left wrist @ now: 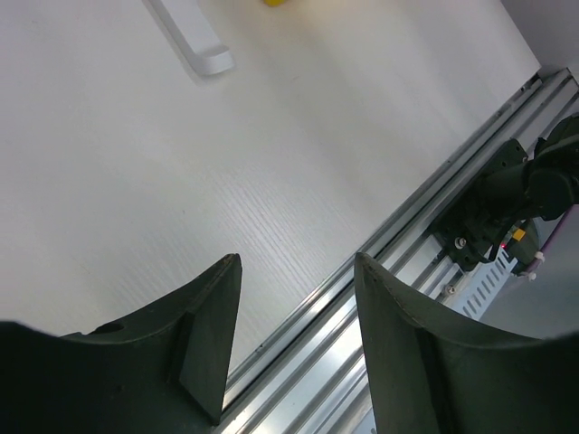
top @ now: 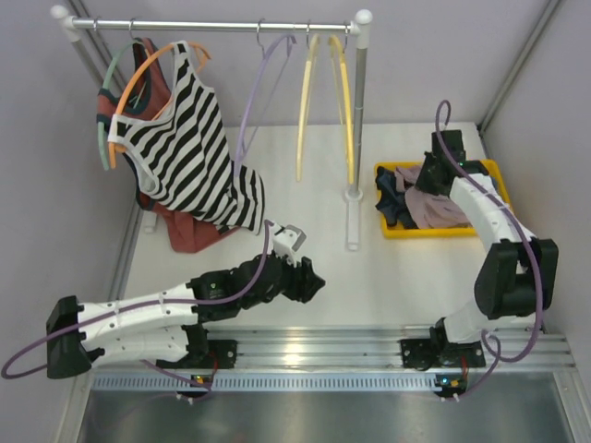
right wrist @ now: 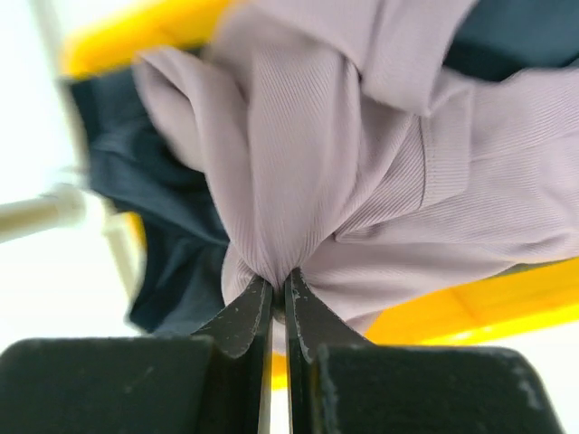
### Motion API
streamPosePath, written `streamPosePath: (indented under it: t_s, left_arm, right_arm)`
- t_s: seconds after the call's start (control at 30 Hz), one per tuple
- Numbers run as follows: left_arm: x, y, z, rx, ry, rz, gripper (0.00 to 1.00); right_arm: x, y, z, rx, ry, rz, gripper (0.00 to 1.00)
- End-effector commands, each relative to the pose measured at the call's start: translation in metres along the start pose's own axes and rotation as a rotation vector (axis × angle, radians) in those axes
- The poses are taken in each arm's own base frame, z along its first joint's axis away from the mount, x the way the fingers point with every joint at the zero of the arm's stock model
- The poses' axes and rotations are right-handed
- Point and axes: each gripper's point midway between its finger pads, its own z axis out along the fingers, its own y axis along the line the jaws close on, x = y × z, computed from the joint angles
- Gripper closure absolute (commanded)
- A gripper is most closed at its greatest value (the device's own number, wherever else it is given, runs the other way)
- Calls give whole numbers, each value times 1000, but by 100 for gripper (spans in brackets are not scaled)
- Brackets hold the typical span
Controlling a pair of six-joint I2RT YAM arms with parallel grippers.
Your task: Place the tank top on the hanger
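Observation:
The pink-mauve tank top (top: 434,205) lies crumpled in the yellow bin (top: 494,171) at the right. My right gripper (top: 427,175) is over the bin, shut on a pinched fold of the tank top (right wrist: 298,172), with fabric bunching out from between the fingertips (right wrist: 249,307). The lavender hanger (top: 257,88) hangs empty on the rail, between the striped top and the yellow hangers. My left gripper (top: 314,280) is open and empty low over the table near the front rail; its fingers (left wrist: 213,316) frame bare table and aluminium rail.
A black-and-white striped top (top: 180,148) on an orange hanger hangs at the rail's left over a rust-red garment (top: 189,231). Two pale yellow hangers (top: 325,101) hang by the rack's right post (top: 358,120). Dark navy clothing (top: 395,198) shares the bin.

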Motion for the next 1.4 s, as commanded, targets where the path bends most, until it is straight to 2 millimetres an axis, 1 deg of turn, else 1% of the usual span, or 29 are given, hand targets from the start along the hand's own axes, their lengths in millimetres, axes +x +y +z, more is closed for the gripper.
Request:
streamPosePath:
  t_s: [0.0,0.03,0.07,0.2,0.23,0.27,0.33,0.37,0.43,0.47,0.53,0.57,0.63,0.67,0.73,0.77,0.83,0.87,0.93,0.97,1.03,1.07,1.13,1.17,1.23,1.27,1.3,1.33,1.37]
  left_arm:
    - [-23,-6,-10,15,-65,2,42]
    - [-26,-7,-12,16,-71,5,42]
    - [-28,-8,-14,19,-78,5,42]
    - [-36,-10,-19,27,-104,0,42]
    - [-39,-11,-21,33,-110,0,42]
    - [-40,-12,-22,37,-114,0,42]
    - [-44,-14,-24,41,-123,0,43]
    - [-44,-13,-25,41,-125,1,43]
    - [-47,-14,-26,42,-133,0,43]
    - [-48,-14,-27,42,-139,0,43]
    - [-51,-15,-28,45,-149,-3,43]
    - [-52,-15,-29,47,-155,-5,43]
    - [-54,-15,-31,48,-164,-12,43]
    - [-56,-14,-32,45,-175,-18,43]
    - [-56,-11,-33,33,-182,-36,43]
    - [-58,-10,-36,33,-194,-49,43]
    - [-58,-6,-38,24,-213,-74,43]
    - [-58,-5,-38,21,-219,-80,42]
    - [-55,-1,-38,13,-222,-91,42]
    - [-54,0,-37,7,-221,-94,42]
    - [-49,4,-35,-7,-213,-101,42]
    - [-47,6,-34,-13,-209,-103,42]
    - [-43,11,-33,-33,-208,-120,42]
    - [-43,12,-34,-36,-213,-127,42]
    - [-37,23,-33,-78,-212,-154,42]
    - [-36,26,-35,-91,-217,-166,42]
    - [-27,33,-35,-117,-201,-192,41]
    - [-27,38,-36,-138,-214,-208,41]
    - [-19,44,-35,-155,-204,-221,40]
  right_arm:
    - [-80,15,-93,-115,-258,26,100]
    - [-81,14,-105,-118,-263,27,100]
    - [-93,16,-123,-138,-303,34,100]
    - [-111,20,-193,-213,-412,45,100]
    - [-114,21,-206,-228,-432,44,100]
    - [-119,22,-231,-254,-469,45,100]
    - [-123,24,-258,-285,-509,40,100]
    - [-128,26,-283,-318,-553,37,100]
    - [-131,27,-308,-350,-587,35,100]
    - [-132,28,-330,-382,-613,33,100]
    - [-131,31,-350,-425,-635,25,100]
    - [-129,35,-367,-477,-651,16,100]
    - [-122,39,-378,-527,-647,9,100]
    - [-113,45,-382,-579,-627,8,100]
    - [-102,53,-382,-636,-603,4,100]
    - [-85,59,-373,-673,-553,3,100]
    - [-74,68,-365,-719,-529,15,100]
    - [-54,75,-350,-736,-478,0,100]
    - [-37,87,-340,-757,-439,-13,100]
    - [-18,99,-328,-756,-395,-46,100]
    - [-1,113,-324,-769,-362,-57,100]
    - [15,128,-321,-785,-337,-86,100]
    - [34,141,-318,-792,-304,-97,100]
    - [54,148,-311,-779,-285,-125,100]
    - [81,156,-302,-792,-236,-108,100]
    - [114,164,-289,-822,-189,-131,100]
    - [133,167,-281,-833,-154,-131,100]
    - [169,163,-255,-802,-79,-130,100]
    - [193,167,-254,-823,-52,-150,100]
